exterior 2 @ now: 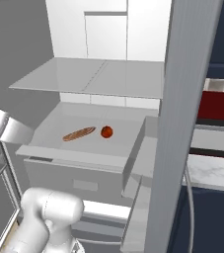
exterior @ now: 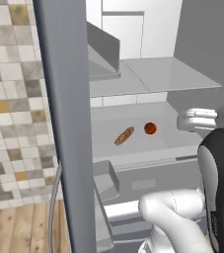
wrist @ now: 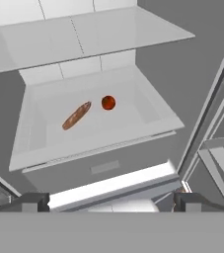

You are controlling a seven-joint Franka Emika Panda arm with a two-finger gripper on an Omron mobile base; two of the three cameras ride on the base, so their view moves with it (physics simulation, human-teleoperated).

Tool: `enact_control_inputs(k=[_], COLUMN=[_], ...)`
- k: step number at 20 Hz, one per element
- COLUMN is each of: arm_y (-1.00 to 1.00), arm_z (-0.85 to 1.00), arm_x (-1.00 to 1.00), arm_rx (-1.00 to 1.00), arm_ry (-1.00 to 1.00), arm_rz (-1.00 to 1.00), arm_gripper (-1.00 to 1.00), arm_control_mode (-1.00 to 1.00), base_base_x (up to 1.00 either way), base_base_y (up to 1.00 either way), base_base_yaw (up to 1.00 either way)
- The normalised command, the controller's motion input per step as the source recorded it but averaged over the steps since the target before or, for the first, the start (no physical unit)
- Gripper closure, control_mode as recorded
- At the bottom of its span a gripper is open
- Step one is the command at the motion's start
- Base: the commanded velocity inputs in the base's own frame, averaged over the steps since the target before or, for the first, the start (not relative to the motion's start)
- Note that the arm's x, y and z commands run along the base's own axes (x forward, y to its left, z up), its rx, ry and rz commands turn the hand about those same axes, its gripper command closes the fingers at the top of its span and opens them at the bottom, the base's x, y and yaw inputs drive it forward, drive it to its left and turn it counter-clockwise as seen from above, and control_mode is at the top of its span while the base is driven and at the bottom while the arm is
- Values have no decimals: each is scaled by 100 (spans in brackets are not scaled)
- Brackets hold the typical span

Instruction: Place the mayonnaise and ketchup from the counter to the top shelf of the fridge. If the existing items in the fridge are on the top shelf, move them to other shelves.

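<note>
The fridge (exterior: 192,44) stands open in front of me. Its top shelf (wrist: 84,39), a pale glassy panel with a seam down the middle, carries nothing. On the shelf below lie the existing items: a brown loaf (wrist: 76,115) and, just right of it, a small red ball (wrist: 108,103). Both also show on that lower shelf as the loaf (exterior: 124,136) and ball (exterior: 150,128). My gripper (wrist: 111,202) hangs open and empty in front of the fridge, back from the lower shelf and above the drawer front (wrist: 103,168). The mayonnaise and ketchup are out of view.
The grey fridge door edge (exterior: 64,123) rises close on the left, with door bins (exterior: 106,180) on it. Another door edge (exterior 2: 182,123) stands on the right, and beyond it a strip of marbled counter (exterior 2: 212,170). A tiled wall (exterior: 10,89) lies left.
</note>
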Motion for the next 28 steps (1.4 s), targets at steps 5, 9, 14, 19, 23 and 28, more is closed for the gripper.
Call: enact_control_inputs(k=[5, 9, 14, 19, 23, 28], arm_y=[0, 0, 0, 0, 0, 0], arm_z=[0, 0, 0, 0, 0, 0], arm_x=[0, 0, 0, 0, 0, 0], arm_rx=[0, 0, 0, 0, 0, 0], arm_ry=[0, 0, 0, 0, 0, 0], arm_rz=[0, 0, 0, 0, 0, 0], arm_gripper=[-100, -100, -100, -100, -100, -100], arm_control_mode=[100, 100, 100, 100, 100, 100], base_base_x=[-99, -100, -98, -28, 0, 2], base_base_y=[-2, -20, -57, -99, -100, -100], base_base_yaw=[0, -2, -10, -16, -12, -7])
